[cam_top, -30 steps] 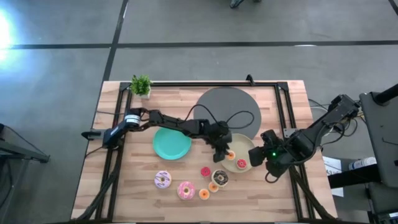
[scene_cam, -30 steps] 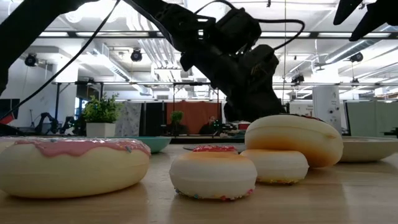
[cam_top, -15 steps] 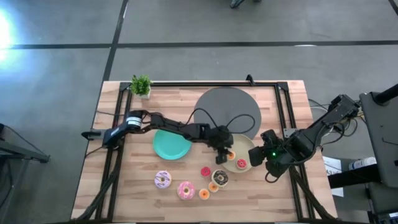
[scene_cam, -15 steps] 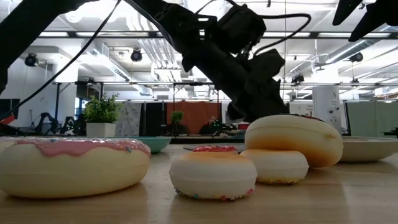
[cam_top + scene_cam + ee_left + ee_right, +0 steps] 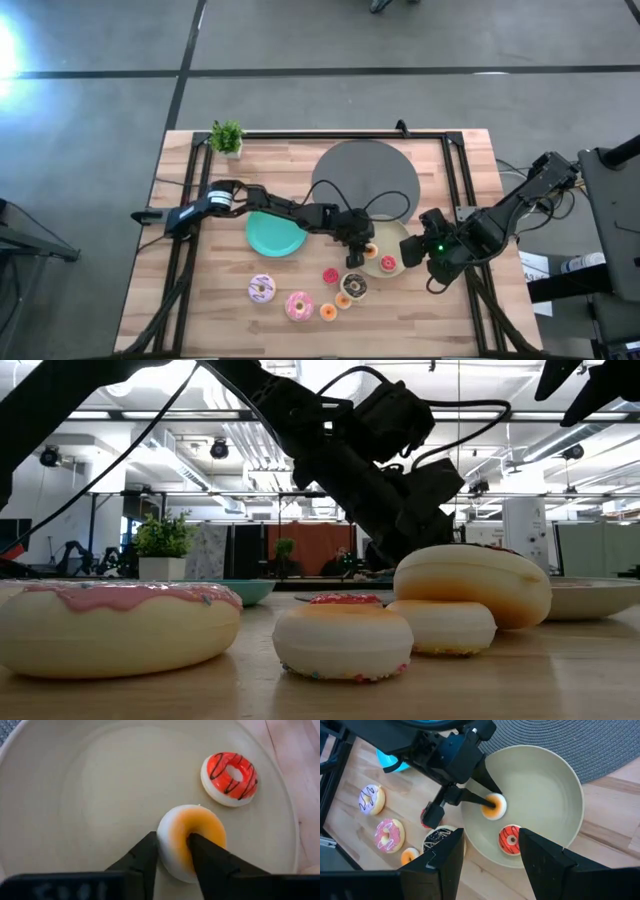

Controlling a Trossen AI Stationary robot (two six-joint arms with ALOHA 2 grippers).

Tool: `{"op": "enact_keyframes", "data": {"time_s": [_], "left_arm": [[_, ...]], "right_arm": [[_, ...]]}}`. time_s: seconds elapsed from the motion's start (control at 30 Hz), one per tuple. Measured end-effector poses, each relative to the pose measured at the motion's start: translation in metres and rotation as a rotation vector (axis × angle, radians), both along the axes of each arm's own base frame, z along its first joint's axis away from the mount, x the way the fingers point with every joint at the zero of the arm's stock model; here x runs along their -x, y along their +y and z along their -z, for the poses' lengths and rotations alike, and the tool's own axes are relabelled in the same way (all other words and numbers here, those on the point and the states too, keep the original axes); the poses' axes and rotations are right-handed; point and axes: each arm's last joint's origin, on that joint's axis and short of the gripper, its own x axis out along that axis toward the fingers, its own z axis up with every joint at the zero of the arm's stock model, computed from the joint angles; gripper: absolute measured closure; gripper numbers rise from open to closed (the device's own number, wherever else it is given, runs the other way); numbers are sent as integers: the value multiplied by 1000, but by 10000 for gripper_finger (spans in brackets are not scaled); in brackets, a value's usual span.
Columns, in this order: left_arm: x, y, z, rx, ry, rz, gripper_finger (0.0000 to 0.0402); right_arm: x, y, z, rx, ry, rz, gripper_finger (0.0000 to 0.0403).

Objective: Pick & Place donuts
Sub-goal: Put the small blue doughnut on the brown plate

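The left gripper (image 5: 172, 851) is clamped on the rim of a small orange donut (image 5: 192, 840), one finger poked through its hole, low over the pale-yellow plate (image 5: 396, 237) a little right of the table's middle. A red-iced donut (image 5: 230, 778) already lies in that plate, a little apart. If the finger snags in the hole on release, the donut may lift with it or roll out over the rim. The right gripper (image 5: 487, 854) hovers spread apart over the plate's right edge.
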Motion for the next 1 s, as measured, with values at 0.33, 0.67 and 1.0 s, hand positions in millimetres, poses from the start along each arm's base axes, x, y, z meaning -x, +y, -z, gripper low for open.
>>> {"op": "enact_keyframes", "data": {"time_s": [0.33,0.67,1.0], "left_arm": [[3,14,-28,96,-55,63,400],[20,92,-87,872,-83,595,401],[16,76,-94,866,-112,655,401]], "right_arm": [[-3,6,-2,15,-42,-79,223],[-34,20,-9,464,-71,-611,232],[-61,20,-17,688,124,-761,219]]}}
